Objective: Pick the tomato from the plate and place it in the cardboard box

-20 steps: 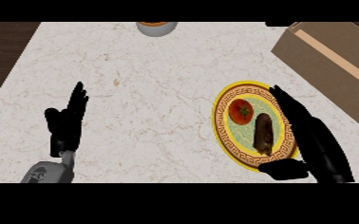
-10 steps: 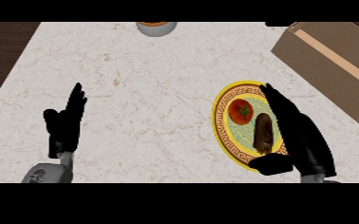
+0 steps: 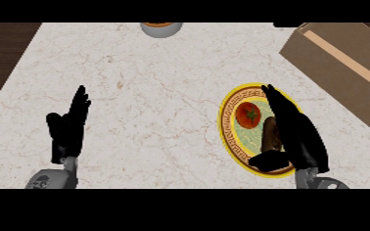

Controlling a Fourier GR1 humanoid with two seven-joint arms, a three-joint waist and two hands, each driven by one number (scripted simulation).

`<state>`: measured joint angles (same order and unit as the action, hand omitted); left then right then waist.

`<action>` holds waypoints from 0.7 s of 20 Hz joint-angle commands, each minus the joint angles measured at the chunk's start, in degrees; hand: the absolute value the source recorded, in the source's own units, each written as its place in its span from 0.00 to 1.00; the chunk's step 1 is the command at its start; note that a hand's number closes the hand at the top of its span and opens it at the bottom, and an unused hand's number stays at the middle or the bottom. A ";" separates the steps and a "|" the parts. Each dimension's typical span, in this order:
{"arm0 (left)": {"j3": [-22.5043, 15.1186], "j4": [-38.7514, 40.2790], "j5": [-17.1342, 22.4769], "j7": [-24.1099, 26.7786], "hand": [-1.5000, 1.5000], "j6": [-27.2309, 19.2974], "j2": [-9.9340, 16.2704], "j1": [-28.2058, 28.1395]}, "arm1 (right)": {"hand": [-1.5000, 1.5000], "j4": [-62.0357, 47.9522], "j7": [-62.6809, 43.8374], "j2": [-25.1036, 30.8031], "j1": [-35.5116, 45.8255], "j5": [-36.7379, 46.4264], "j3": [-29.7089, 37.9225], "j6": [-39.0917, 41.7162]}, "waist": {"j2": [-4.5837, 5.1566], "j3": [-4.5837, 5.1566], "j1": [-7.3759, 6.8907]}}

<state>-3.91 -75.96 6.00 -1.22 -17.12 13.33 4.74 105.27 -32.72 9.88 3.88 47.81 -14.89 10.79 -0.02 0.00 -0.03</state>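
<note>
The tomato (image 3: 248, 115) lies on the yellow-rimmed plate (image 3: 230, 112), in the plate's upper left part, with its green stem end facing up. Just beside it, toward the lower right, lies a dark brown elongated item (image 3: 271, 132) — what it is cannot be told. The plate rests on the pale marble tabletop (image 3: 159, 83), at the right side of the view.

The right robot hand (image 3: 292, 127) is over the right half of the plate. Its fingers are straight and extended toward the plate's far rim; the thumb (image 3: 267, 160) reaches across the plate's near edge. The hand holds nothing, and a gap shows between it and the tomato.

The left robot hand (image 3: 69, 127) is at the lower left — fingers straight and up, holding nothing, resting.

The cardboard box (image 3: 329, 61) sits at the upper right, beyond the plate. A bowl (image 3: 160, 28) is partly visible at the far edge of the tabletop.
</note>
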 commanded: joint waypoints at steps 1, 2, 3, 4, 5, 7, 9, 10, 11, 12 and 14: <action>2.55 3.03 0.17 2.47 0.50 3.07 -0.02 0.52 | 0.00 0.25 -5.81 -3.22 3.56 2.59 -1.05 3.40 | 0.01 0.02 -0.01; 2.19 5.01 -0.56 5.39 0.50 2.86 -1.90 0.46 | 0.00 -0.91 1.06 0.16 -1.08 0.77 1.52 1.89 | 0.01 0.01 0.11; 4.94 5.46 1.00 1.41 0.50 4.68 1.01 4.35 | 0.00 -4.23 -0.75 -1.68 3.09 1.65 1.80 1.85 | 0.04 0.01 0.05; 3.86 2.90 -0.68 1.34 0.50 4.16 -0.71 1.06 | 0.00 -3.77 0.15 -2.37 1.92 3.76 1.13 0.54 | 0.00 0.00 0.00; 3.31 2.40 -1.41 2.47 0.50 3.14 -2.03 0.15 | 0.00 -5.47 0.35 -2.20 3.89 1.81 3.44 2.33 | 0.01 0.00 -0.04; 4.37 1.34 -1.51 0.15 0.50 3.55 -1.06 1.84 | 0.00 -3.87 -1.00 -2.03 3.76 3.61 3.05 3.07 | -0.01 0.00 0.00; 1.70 -0.60 -3.51 0.16 0.50 0.62 -4.22 -0.62 | 0.00 -7.11 -1.29 -3.68 3.70 6.23 0.56 1.23 | -0.02 0.00 -0.07; 3.07 -3.34 -2.26 0.16 0.50 3.77 -1.30 -3.81 | 0.00 -9.03 2.24 -1.56 2.92 4.43 3.15 1.28 | -0.03 -0.01 -0.16; 5.28 0.68 -1.11 -2.13 0.50 5.28 -0.24 1.76 | 0.00 -9.02 5.19 -1.39 0.07 4.87 2.71 -1.57 | 0.00 -0.01 0.06; 3.57 -4.46 -2.22 -1.42 0.50 4.20 -1.53 -3.15 | 0.00 -13.63 1.60 -4.09 7.29 6.52 2.52 -0.10 | 0.00 -0.01 -0.26; 6.27 2.03 -2.72 -0.36 0.50 4.72 -1.10 1.59 | 0.00 -14.47 2.34 -4.93 7.03 7.18 2.67 -1.11 | 0.02 0.00 -0.05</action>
<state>0.28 -75.60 3.81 -1.04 -13.25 11.77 4.56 94.56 -30.73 6.91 9.05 52.89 -11.86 11.08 -0.01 0.00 -0.10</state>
